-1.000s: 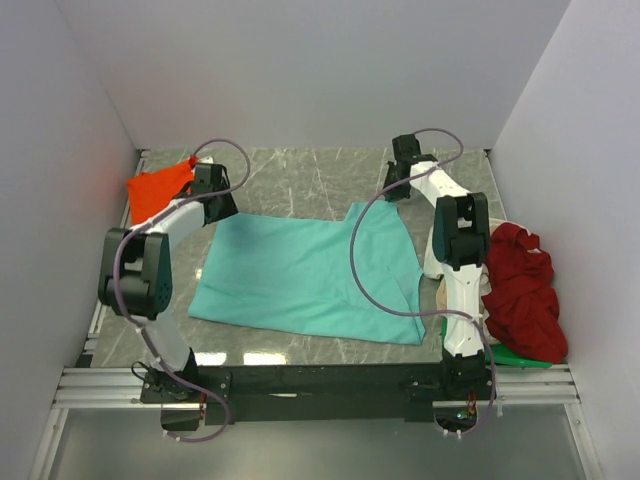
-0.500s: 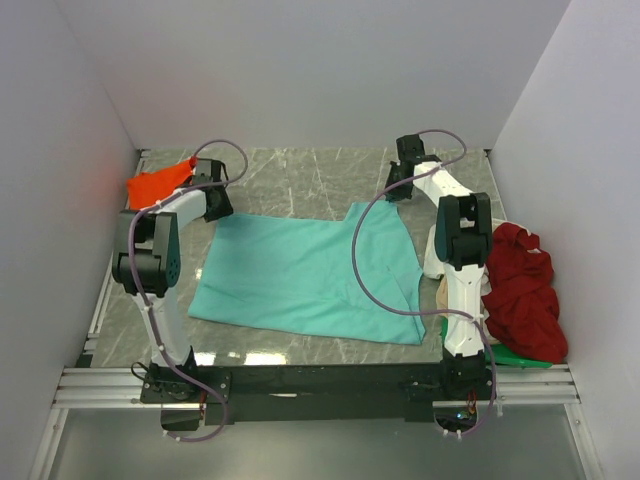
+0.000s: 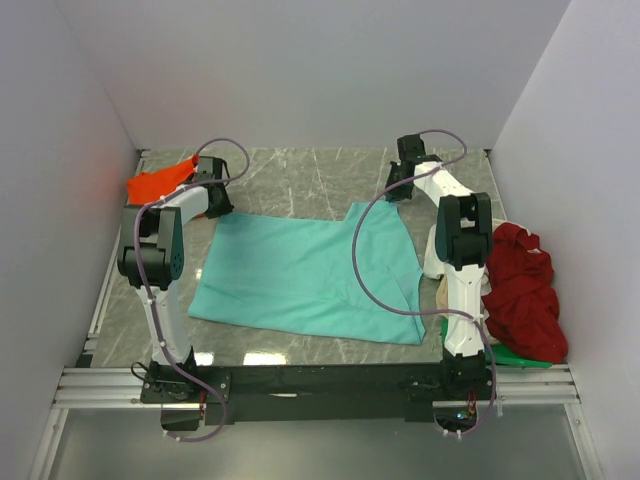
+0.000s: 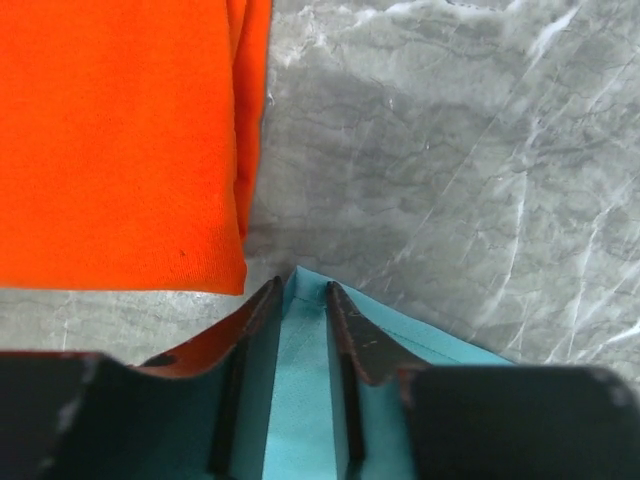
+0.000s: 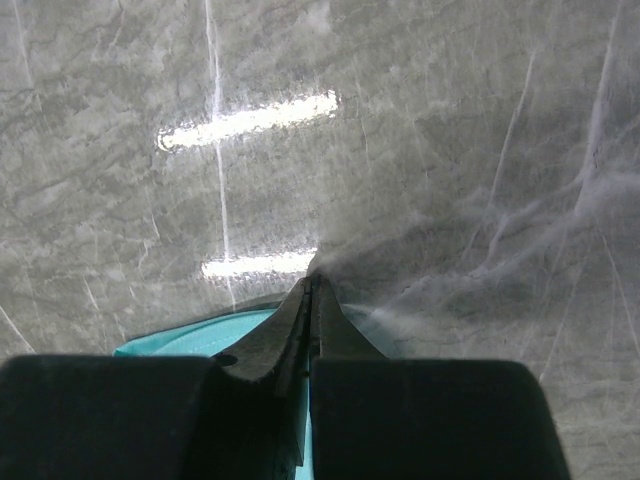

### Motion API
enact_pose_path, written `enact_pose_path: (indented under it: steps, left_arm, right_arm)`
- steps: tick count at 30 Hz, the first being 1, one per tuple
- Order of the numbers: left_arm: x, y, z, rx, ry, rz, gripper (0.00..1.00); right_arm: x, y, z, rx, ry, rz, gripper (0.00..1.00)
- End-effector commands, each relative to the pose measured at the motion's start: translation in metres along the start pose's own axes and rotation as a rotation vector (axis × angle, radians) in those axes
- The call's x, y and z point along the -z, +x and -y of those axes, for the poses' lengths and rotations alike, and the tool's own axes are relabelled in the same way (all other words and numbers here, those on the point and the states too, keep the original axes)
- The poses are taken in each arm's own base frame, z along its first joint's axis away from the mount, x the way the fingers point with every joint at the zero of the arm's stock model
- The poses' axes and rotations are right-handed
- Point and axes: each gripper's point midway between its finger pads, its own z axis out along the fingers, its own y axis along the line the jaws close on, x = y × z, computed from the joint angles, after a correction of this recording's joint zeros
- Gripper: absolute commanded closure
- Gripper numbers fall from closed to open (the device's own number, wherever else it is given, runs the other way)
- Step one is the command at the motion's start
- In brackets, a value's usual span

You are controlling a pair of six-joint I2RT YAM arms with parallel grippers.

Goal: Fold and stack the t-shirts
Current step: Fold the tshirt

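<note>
Lying flat across the table [image 3: 300, 175], the teal t-shirt [image 3: 300, 275] has its far left corner just beside the orange t-shirt [image 3: 155, 183]. The left gripper [image 4: 302, 288] stands narrowly spread astride that corner and could nip orange cloth too. The right gripper [image 5: 310, 285] is pressed together at the far right corner, perhaps on nothing, so a one-sided lift would skew the fold.

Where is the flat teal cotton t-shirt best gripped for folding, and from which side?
Grip the teal t-shirt at its far corners, coming from above. It lies spread flat on the grey marble table, so probably only a corner gives a loose layer to pinch. The left gripper stands open astride the far-left corner.
</note>
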Motion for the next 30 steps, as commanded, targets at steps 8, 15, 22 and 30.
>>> enact_pose_path:
  steps: [8,15,22,30]
  left_arm:
    - [-0.008,-0.008,0.005,-0.019,0.016,0.0,0.94]
    - [-0.003,-0.014,0.012,-0.017,0.051,0.01,1.0]
    - [0.008,-0.035,0.035,-0.007,0.159,0.057,1.0]
    - [0.007,-0.062,0.054,0.012,0.216,0.087,1.0]
  right_arm:
    - [0.008,-0.001,0.002,-0.008,0.003,0.0,1.0]
    - [0.029,-0.019,0.003,-0.018,-0.001,0.047,1.0]
    - [0.039,-0.042,0.006,-0.048,-0.023,0.076,1.0]
    - [0.052,-0.078,0.004,-0.069,-0.054,0.127,1.0]
